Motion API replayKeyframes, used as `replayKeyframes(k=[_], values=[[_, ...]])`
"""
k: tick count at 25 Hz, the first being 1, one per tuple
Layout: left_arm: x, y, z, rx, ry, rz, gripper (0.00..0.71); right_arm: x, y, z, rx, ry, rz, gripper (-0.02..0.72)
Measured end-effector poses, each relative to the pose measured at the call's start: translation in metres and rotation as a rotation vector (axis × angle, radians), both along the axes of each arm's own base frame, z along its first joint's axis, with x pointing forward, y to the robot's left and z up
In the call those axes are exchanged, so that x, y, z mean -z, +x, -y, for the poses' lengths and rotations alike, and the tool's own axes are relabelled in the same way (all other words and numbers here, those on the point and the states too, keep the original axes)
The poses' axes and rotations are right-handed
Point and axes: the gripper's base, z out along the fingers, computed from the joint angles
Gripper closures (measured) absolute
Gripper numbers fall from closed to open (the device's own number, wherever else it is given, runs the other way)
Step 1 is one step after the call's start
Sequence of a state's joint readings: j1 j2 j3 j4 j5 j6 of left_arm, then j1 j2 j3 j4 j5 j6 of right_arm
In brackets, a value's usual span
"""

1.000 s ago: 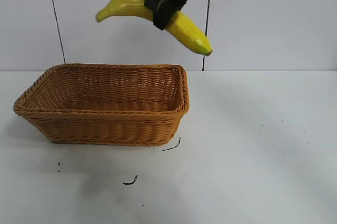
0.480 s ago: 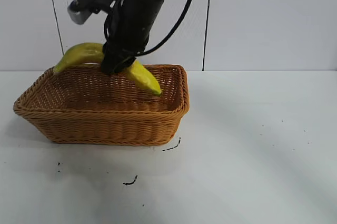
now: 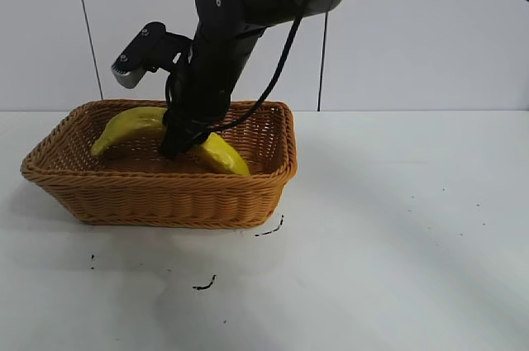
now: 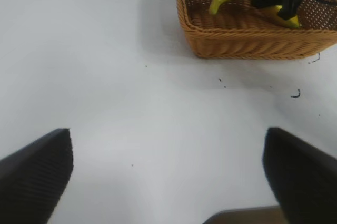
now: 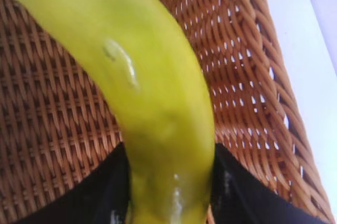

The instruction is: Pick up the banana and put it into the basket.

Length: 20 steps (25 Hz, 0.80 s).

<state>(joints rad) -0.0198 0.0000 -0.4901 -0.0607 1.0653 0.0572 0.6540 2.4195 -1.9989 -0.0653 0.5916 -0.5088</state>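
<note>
Lying inside the basket (image 3: 157, 194), the banana (image 3: 136, 124) is held near its middle by the right gripper (image 3: 183, 140), whose black fingers (image 5: 105, 192) are pressed against both sides of the fruit. One end of the banana is seen to the outer side of the gripper, rising a little toward the far rim, and the other end comes out on the opposite side and points down toward the near wall of the basket. Whether the fruit touches the woven bottom cannot be told. In the right wrist view the yellow skin fills the middle, with the wicker floor and slanted wall just behind it. The right arm is bent down over the basket from above, and a small grey camera block (image 3: 132, 66) is seen beside it, higher than the gripper. The basket is placed on a white table (image 3: 397, 244), with a few small dark marks (image 3: 204, 285) near its front corner. The left gripper (image 4: 168, 176) is kept well apart from the basket, above the bare table, with its two dark fingers spread wide.
</note>
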Motion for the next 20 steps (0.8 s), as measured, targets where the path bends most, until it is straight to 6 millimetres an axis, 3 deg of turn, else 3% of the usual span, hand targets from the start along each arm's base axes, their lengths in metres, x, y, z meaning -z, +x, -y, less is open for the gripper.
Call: replayKeyframes(k=[4,12,15,20], values=[[0.000,0.000,0.000,0.000,0.000,0.000,0.015,-0.013,0.000,0.000,0.069,0.021,-0.046,0.016],[0.000,0.000,0.000,0.000,0.000,0.000,0.015,-0.091,-0.004,0.015,0.392,0.136,-0.220,0.014],[0.000,0.000,0.000,0.000,0.000,0.000,0.015,-0.102,0.005,0.034,0.490,0.165,-0.274,0.014],[0.000,0.000,0.000,0.000,0.000,0.000,0.015,-0.101,0.034,0.091,0.646,0.176,-0.308,0.014]])
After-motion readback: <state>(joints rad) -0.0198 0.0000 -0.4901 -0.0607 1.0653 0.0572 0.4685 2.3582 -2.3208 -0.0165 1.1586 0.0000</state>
